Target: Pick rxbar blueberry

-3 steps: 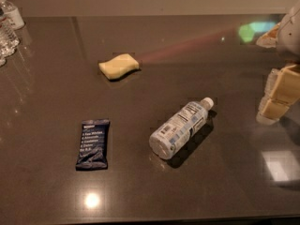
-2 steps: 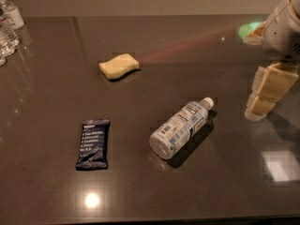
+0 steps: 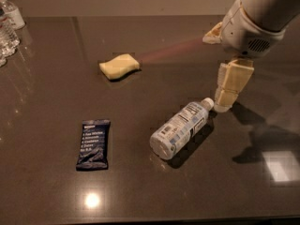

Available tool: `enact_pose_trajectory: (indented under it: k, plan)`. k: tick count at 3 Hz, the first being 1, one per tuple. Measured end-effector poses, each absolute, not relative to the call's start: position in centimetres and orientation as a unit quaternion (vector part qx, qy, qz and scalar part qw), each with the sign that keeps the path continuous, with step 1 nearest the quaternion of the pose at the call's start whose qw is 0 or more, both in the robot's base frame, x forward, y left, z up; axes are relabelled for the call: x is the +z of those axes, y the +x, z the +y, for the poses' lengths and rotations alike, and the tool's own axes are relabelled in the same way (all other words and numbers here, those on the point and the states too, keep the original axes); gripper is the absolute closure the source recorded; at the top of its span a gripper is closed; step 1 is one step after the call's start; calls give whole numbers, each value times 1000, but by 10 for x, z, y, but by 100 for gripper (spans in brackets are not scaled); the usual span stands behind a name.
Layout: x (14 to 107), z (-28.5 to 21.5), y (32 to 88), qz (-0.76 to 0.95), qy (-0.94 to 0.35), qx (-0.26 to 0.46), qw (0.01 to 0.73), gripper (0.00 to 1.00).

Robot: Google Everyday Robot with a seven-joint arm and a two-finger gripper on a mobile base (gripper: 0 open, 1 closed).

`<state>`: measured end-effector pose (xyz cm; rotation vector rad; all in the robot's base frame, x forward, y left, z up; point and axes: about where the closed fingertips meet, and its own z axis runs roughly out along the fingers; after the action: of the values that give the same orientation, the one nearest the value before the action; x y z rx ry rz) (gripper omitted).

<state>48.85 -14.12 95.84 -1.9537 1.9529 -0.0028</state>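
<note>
The rxbar blueberry (image 3: pixel 93 144) is a flat dark navy wrapper with white text, lying on the dark table at the lower left. My gripper (image 3: pixel 228 92) hangs from the white arm at the upper right, its cream fingers pointing down just right of the cap of a clear water bottle. The gripper is far to the right of the bar and holds nothing that I can see.
A clear labelled water bottle (image 3: pixel 180 129) lies on its side mid-table, between gripper and bar. A pale yellow sponge (image 3: pixel 119 66) lies further back. Several water bottles (image 3: pixel 8 27) stand at the far left edge. The dark table (image 3: pixel 154 191) shows light glare.
The arm has swung in from the right edge toward the left, bringing the gripper over the table next to the bottle's cap. The bar, bottle and sponge have not moved.
</note>
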Motion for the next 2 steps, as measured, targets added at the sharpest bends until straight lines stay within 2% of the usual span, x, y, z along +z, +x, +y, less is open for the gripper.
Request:
enact_pose_trajectory:
  k: [2]
  plan:
    - [946, -68, 501, 597, -780, 22, 186, 0]
